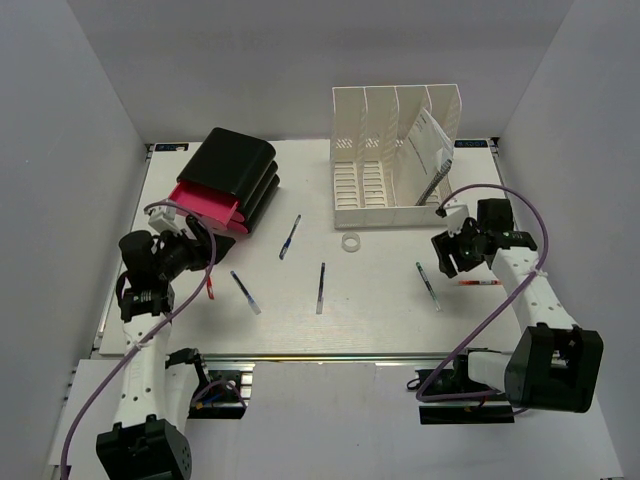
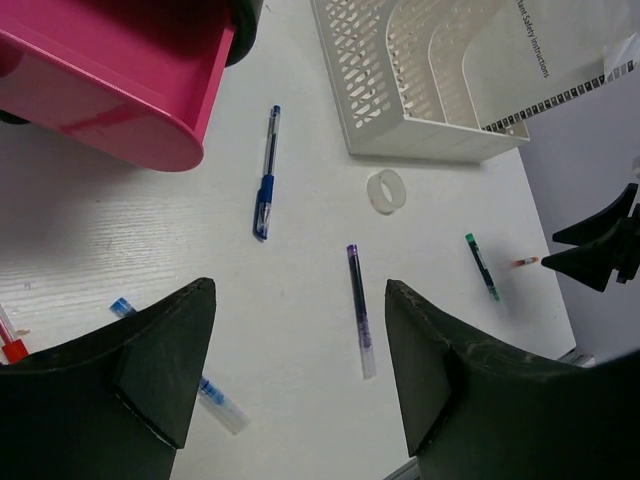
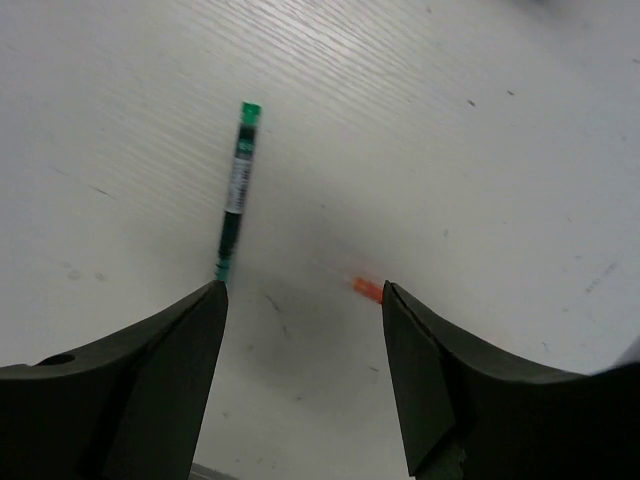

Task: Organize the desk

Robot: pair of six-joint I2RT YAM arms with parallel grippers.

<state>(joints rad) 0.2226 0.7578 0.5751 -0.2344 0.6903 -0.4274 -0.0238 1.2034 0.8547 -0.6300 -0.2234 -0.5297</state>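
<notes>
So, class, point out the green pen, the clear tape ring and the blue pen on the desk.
green pen (image 3: 236, 185), right wrist view, mid barrel.
tape ring (image 2: 374, 192), left wrist view, left rim.
blue pen (image 2: 265, 188), left wrist view, blue grip.

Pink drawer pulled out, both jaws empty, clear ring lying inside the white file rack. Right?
No. The clear ring lies on the desk in front of the white file rack, not inside it; see the top external view. Rest holds.

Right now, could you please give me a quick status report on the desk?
Left pincer open, empty. Right pincer open, empty, near green pen. Desk untidy: pens scattered, tape ring beside file rack. Nothing in the way.
</notes>
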